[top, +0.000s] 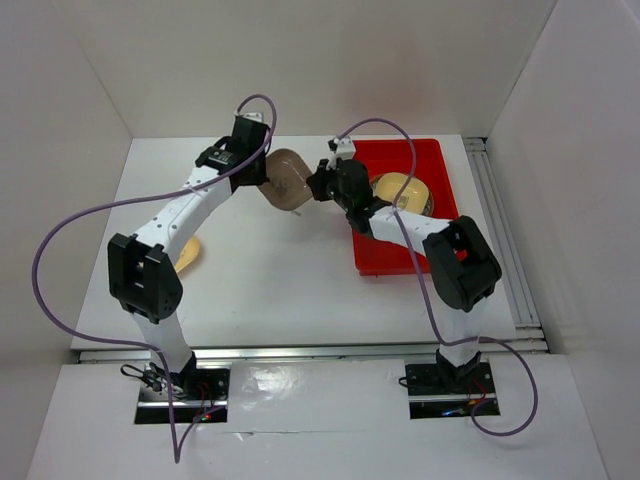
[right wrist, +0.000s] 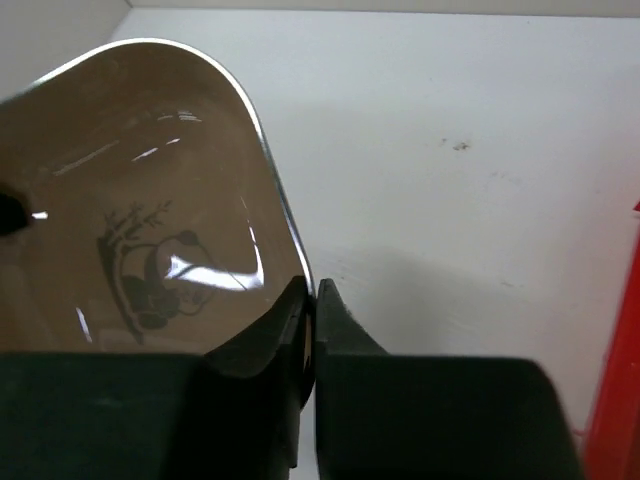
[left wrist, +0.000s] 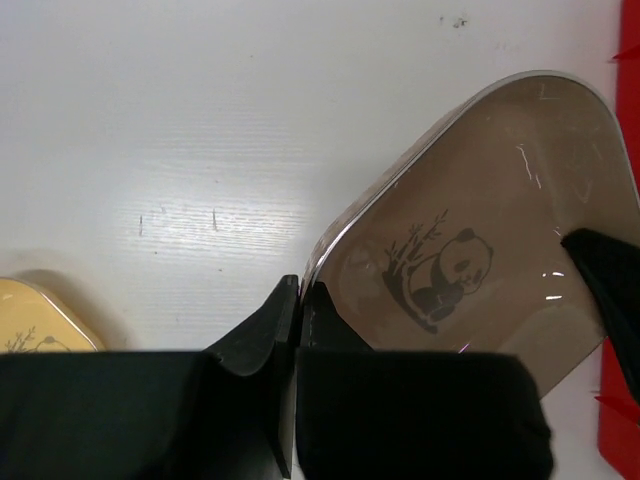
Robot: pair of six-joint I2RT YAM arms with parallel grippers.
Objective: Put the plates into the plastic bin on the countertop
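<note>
The left gripper (left wrist: 298,300) is clenched on the rim of a brown plate (left wrist: 480,200) with a panda motif, its two fingers pressed together with only the thin edge between them. The right gripper (right wrist: 310,295) is pinched just as narrowly on the opposite rim of the same plate, so both arms grasp it at once. The plate hangs between them near the far edge of the tabletop (top: 270,270), just beside the left wall of the red plastic bin (top: 430,160) and outside it. Whether its underside touches the surface cannot be told. Inside the bin lies a yellow plate (top: 398,188), toward its middle. A second yellow plate (top: 190,255) lies on the tabletop toward the left edge, partly hidden by the left arm.
</note>
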